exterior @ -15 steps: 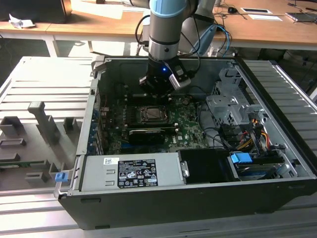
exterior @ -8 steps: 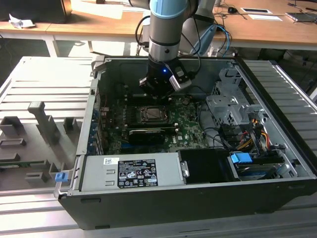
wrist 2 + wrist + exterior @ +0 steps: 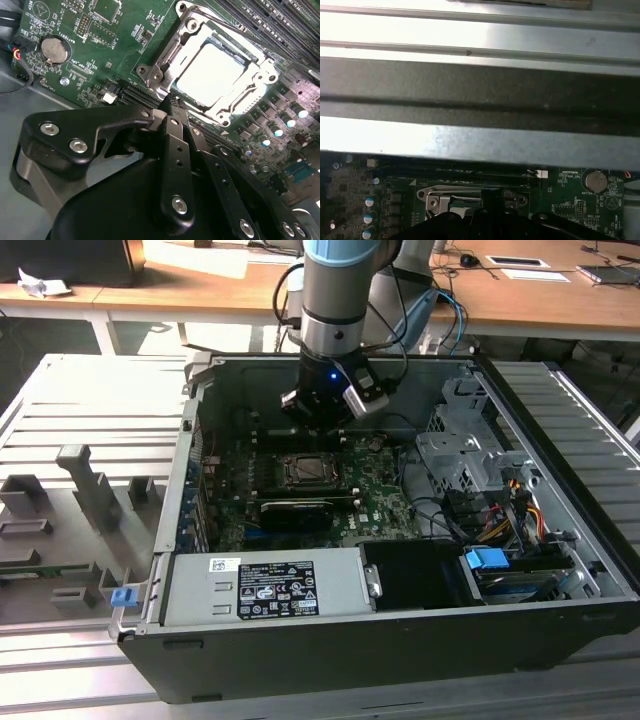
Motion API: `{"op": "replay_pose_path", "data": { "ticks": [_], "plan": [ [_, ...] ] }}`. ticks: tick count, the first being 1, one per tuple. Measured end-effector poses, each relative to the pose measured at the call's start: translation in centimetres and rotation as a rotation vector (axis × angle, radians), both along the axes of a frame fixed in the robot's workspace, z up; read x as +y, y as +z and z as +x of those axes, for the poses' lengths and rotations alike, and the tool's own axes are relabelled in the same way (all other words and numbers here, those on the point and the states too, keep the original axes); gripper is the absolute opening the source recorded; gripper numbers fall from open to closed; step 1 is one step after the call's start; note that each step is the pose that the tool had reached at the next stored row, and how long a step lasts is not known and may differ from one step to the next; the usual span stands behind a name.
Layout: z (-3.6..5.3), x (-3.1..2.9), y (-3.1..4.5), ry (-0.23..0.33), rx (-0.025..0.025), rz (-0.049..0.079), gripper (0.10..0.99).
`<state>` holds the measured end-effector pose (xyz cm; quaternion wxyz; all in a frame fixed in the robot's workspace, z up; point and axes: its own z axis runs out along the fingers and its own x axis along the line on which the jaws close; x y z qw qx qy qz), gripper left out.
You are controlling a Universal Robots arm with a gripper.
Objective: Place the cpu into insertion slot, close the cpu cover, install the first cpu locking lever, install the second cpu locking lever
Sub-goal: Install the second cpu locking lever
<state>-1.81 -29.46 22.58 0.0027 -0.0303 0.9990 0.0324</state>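
Observation:
In the exterior view my gripper [image 3: 318,412] hangs inside the open computer case, just behind the insertion slot [image 3: 305,472] on the green motherboard. In the second wrist view the cpu [image 3: 212,72] lies in the slot, its pale silvery face showing through the cut-out. The cpu cover [image 3: 170,55] lies flat over it as a metal frame. A thin wire locking lever [image 3: 225,25] runs along one edge of the frame. My gripper [image 3: 169,102] has its black fingers [image 3: 175,145] drawn together, tips at the frame's edge, with nothing seen between them. The slot [image 3: 465,200] also shows in the first wrist view.
The grey case wall [image 3: 480,90] rises close behind the board. A labelled grey power supply box [image 3: 265,585] sits at the case front, and a drive cage with cables [image 3: 470,465] is on the exterior view's right. A coin battery [image 3: 54,50] and long black card slots [image 3: 295,510] lie near the socket.

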Motion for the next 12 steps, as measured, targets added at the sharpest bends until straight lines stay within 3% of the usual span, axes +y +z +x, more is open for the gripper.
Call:
{"op": "replay_pose_path", "data": {
  "ticks": [4,12],
  "plan": [
    [0.0,-0.08,0.26,0.0,0.0,0.0,0.106],
    [0.0,-1.66,0.26,0.0,0.0,0.0,0.106]
  ]
}}
